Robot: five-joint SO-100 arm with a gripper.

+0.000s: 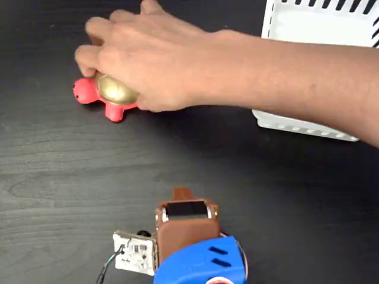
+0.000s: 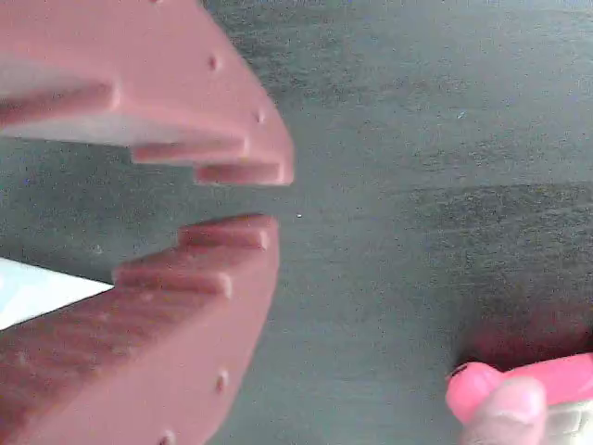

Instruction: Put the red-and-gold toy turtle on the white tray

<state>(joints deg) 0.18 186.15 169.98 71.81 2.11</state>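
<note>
Right now, a person's hand (image 1: 142,59) covers the red-and-gold toy turtle (image 1: 109,94) on the dark table (image 1: 59,177), fingers over its gold shell, toward the upper left of the fixed view. You can see the white tray (image 1: 314,26) at the upper right, partly crossed by the person's forearm and apart from the turtle. Your gripper (image 2: 269,199) sits low near the bottom edge of that view; in the wrist view its brown stepped fingers (image 2: 185,269) stand slightly apart, holding nothing, over bare tabletop.
</note>
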